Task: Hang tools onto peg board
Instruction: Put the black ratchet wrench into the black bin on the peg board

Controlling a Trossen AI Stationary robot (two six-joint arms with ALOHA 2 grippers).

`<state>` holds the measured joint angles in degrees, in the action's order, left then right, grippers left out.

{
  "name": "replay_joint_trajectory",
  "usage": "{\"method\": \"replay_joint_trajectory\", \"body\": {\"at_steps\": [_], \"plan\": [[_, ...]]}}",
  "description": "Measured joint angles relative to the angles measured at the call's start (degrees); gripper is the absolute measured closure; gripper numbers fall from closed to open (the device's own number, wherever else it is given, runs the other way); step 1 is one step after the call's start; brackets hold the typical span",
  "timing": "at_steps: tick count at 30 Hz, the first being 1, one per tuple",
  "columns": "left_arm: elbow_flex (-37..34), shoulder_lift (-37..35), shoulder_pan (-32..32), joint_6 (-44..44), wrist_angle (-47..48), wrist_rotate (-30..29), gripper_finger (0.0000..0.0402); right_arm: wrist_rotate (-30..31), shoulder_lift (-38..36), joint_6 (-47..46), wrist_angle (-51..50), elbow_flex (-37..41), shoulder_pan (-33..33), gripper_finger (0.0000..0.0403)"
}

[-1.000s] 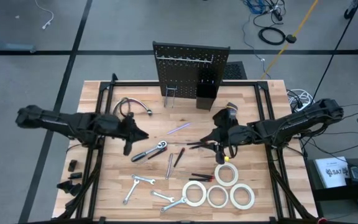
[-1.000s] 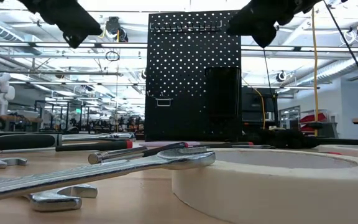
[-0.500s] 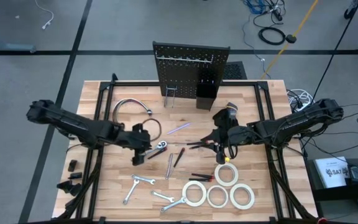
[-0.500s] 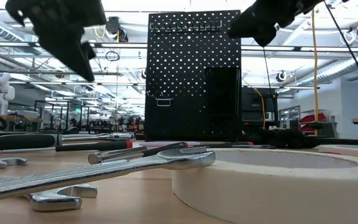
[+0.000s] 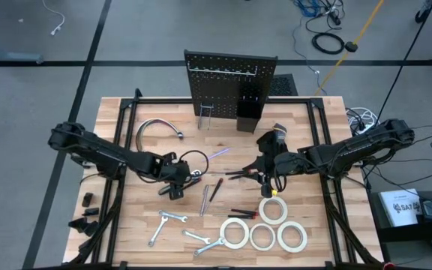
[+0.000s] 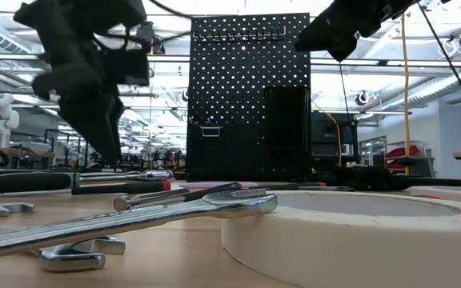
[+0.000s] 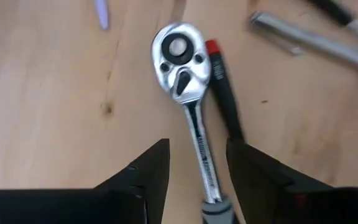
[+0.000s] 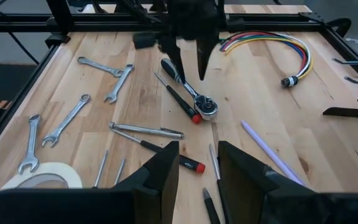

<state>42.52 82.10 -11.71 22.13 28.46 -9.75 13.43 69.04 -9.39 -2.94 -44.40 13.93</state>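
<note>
A: Where are we in the job?

B: At the pick of the ratchet point(image 7: 191, 118). Our left pincer point(image 7: 197, 165) hangs low over it with its fingers spread, one either side of the silver shaft, and nothing between them is clamped yet. The ratchet lies flat on the counter point(image 5: 126, 225), near the middle, with a red-tipped screwdriver point(image 7: 224, 93) just beside its head.

A: And the right pincer point(image 8: 197, 165)?

B: It waits over the right half of the counter, above the screwdrivers point(image 5: 238, 174), its fingers partly apart and gripping nothing we can see. The peg board point(image 5: 229, 88) stands upright at the far edge, and we see no tool on its hooks; the wrenches point(image 5: 172, 219) and tape rolls point(image 5: 262, 236) lie at the near edge.

A: What does the next move ask of us?

B: We judge we must settle lower, centre the fingers on the handle, close without catching the screwdriver, then lift and carry the ratchet to a hook.

A: What differs from a second ago?

B: Then our left arm was higher over the left side of the counter with its pincer much narrower. Since then it has come down over the ratchet and opened partway. The right arm and the tools sit as they did
</note>
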Motion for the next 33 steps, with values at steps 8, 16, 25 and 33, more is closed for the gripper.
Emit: {"method": "replay_joint_trajectory", "body": {"at_steps": [8, 16, 25, 33], "plan": [[0.0, 7.3, 1.9, -1.8, -2.8, 0.8, 0.0239, 0.0, 0.0, 0.0, -0.5, 0.0, 0.0, 0.0298], [0.3, 11.0, 1.9, -3.4, -3.4, 1.4, 0.0268, 0.1, 0.0, 0.0, -2.1, 0.0, -0.2, 0.0298], [-0.1, 7.1, 2.1, -5.4, -2.9, 2.1, 0.0371, 0.1, 0.0, -0.4, -2.3, 0.0, -1.1, 0.0298], [0.6, -4.1, 5.0, -9.1, -2.4, -1.2, 0.0371, 0.1, -0.2, -1.4, -5.6, 0.0, -1.1, 0.0298]]}}
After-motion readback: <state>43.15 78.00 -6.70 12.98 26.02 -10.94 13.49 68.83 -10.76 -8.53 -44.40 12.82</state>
